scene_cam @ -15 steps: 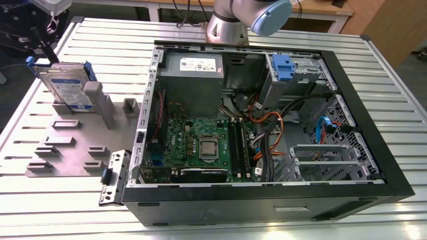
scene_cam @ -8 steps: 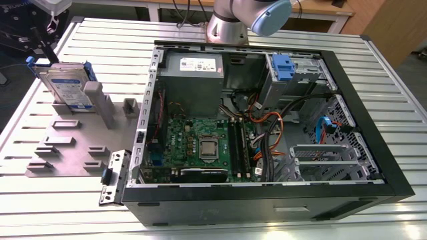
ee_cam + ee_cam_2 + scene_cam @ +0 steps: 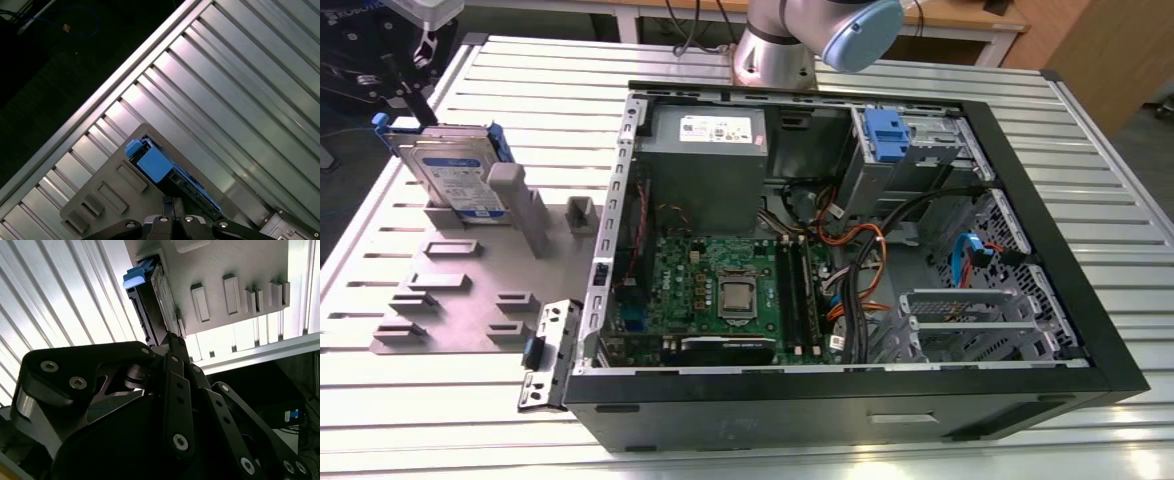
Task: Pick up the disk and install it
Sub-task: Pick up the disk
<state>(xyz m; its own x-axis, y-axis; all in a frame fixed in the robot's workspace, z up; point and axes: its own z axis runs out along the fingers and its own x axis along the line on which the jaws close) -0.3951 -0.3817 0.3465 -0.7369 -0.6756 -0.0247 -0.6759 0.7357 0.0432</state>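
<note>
Landmark: the open computer case (image 3: 1067, 300), lying on its side on the slatted bench (image 3: 534, 60).
Disk position: the disk (image 3: 454, 175) stands on edge in a grey slotted fixture (image 3: 467, 290) just beside the case, on the exterior view's left of it. Its label side shows in the exterior view. It is not yet lifted or installed.
Gripper position: the gripper (image 3: 408, 105) hangs over the end of the disk's top edge that lies farthest from the case.
Gripper state: in both wrist views the gripper (image 3: 173, 337) (image 3: 168, 204) has its two fingers drawn together, with no gap seen and nothing seen between them.
Contact: it cannot be told whether the tips touch the disk's blue rail (image 3: 155, 164).
Risk one: in my judgement, a gripper brought down in this closed state would strike the top edge instead of straddling it. That could jolt or tilt the disk in its slot.
Risk two: a hold taken at one end rather than mid-edge could let the disk swing or bind against the fixture wall.
Risk three: loose cables (image 3: 854, 240) inside the case lie near the drive bay (image 3: 887, 135) and could snag a carried disk.
Hidden: the disk's lower part sits inside the fixture. The exterior view's edge cuts off the gripper's upper body. The gripper's own linkage covers much of both wrist views. The bay interior is too shaded to judge.
</note>
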